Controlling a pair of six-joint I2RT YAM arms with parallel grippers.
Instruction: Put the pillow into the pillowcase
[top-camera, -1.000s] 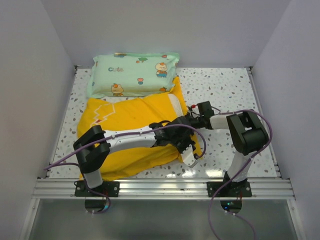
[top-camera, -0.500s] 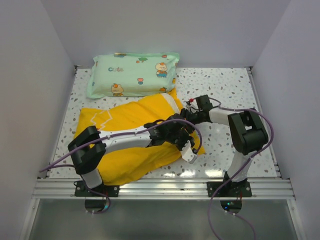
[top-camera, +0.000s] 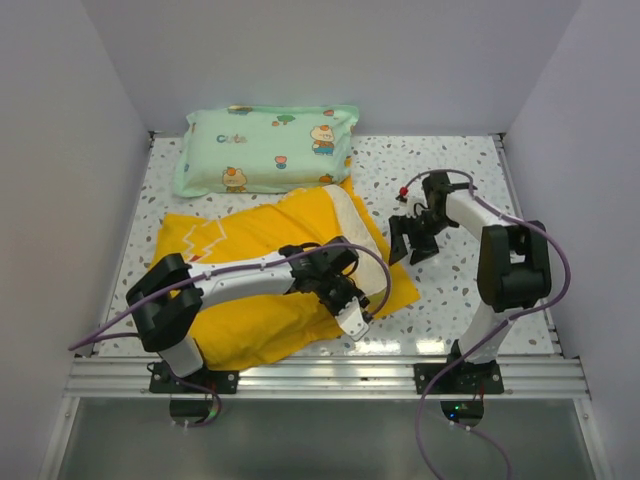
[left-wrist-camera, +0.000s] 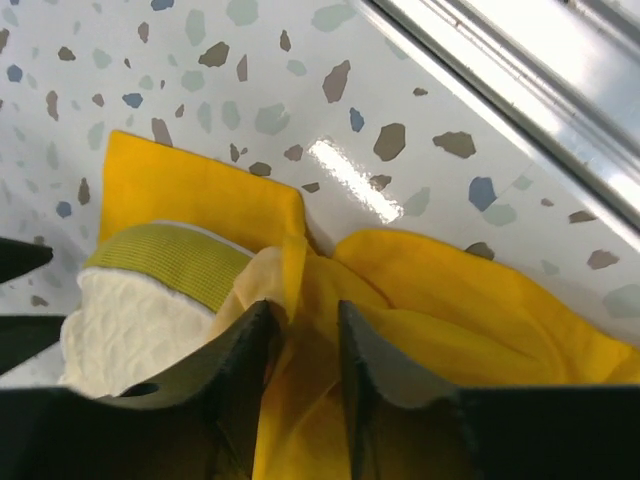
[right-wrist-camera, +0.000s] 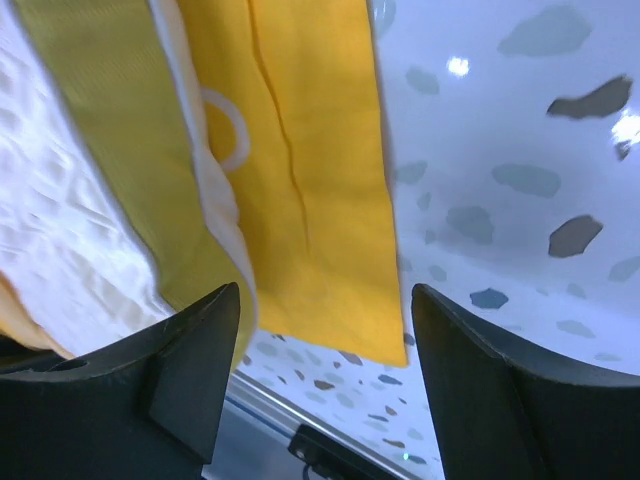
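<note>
The yellow pillowcase (top-camera: 225, 240) lies flat on the left half of the speckled table, its open end to the right. The cream-white pillow (top-camera: 352, 213) shows at that opening, with its yellow-green edge band (left-wrist-camera: 170, 265) outside the fabric. My left gripper (top-camera: 352, 320) rests on the case's near right corner. Its jaws stand a little apart, over a loose fold of the pillowcase (left-wrist-camera: 450, 320). My right gripper (top-camera: 412, 248) hovers wide open just right of the opening, holding nothing. The right wrist view has the pillow (right-wrist-camera: 60, 200) and the pillowcase (right-wrist-camera: 300, 180) ahead of the right gripper (right-wrist-camera: 325, 300).
A mint-green cartoon-print pillow (top-camera: 270, 148) lies along the back edge, touching the yellow case's far corner. A metal rail (top-camera: 320, 375) runs along the near edge. Grey walls close in the left, back and right sides.
My right gripper has opened, let go of the case's opening and drawn back to the right. The left jaws have parted slightly and shifted left. The case has settled flatter.
</note>
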